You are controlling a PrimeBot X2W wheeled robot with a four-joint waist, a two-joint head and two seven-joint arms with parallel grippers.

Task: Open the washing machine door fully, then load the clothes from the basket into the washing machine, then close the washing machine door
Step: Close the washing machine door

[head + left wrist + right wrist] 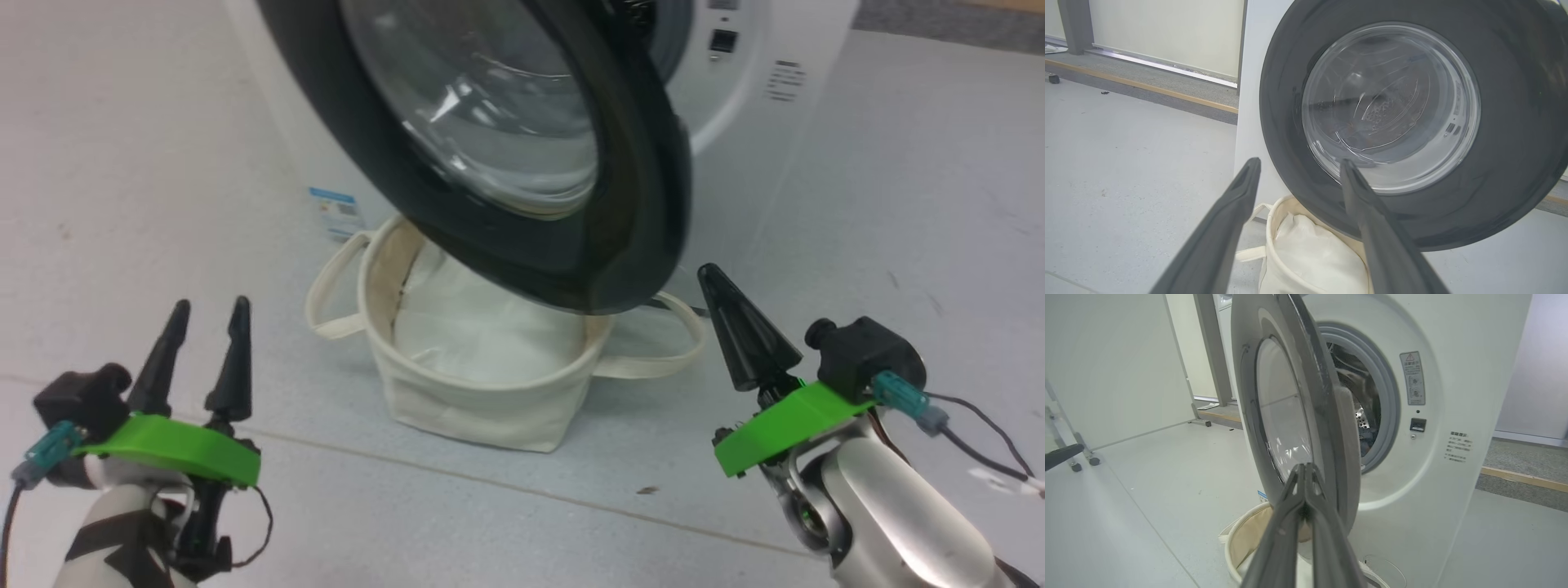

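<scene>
Head view, entries. Washing machine door (645, 204): half open, its lower rim hung over the basket (473, 408), just before the washing machine (751, 98); white padding (482, 327) is seen inside. Left gripper (211, 304): fingers spread, nothing held. Right gripper (707, 271): pinched shut, empty, near the door's edge. Risk: shut tips may be skidded off the glossy rim when pushed; the basket may be clipped by it.

You are working in what looks like a test lab, not a home: the washing machine (1437, 477) stands free on bare grey floor (1167, 490), near white partition panels (1114, 363) on metal feet (1094, 460).
</scene>
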